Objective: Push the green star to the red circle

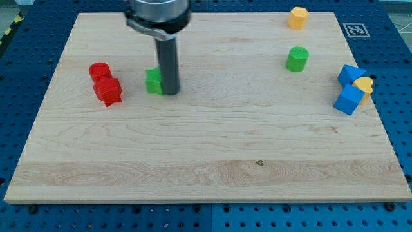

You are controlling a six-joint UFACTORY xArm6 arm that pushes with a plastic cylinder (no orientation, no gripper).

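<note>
The green star (153, 82) lies on the wooden board at the upper left of the middle, partly hidden by my rod. My tip (171, 92) rests on the board touching the star's right side. The red circle (98, 71) sits to the star's left, near the board's left side, with a gap between them. A red star-like block (108, 91) lies just below the red circle, touching it.
A green cylinder (297, 59) stands at the upper right. A yellow hexagon-like block (298, 18) is at the top right edge. Two blue blocks (351, 76) (348, 100) and a yellow heart (365, 87) cluster at the right edge of the wooden board (206, 161).
</note>
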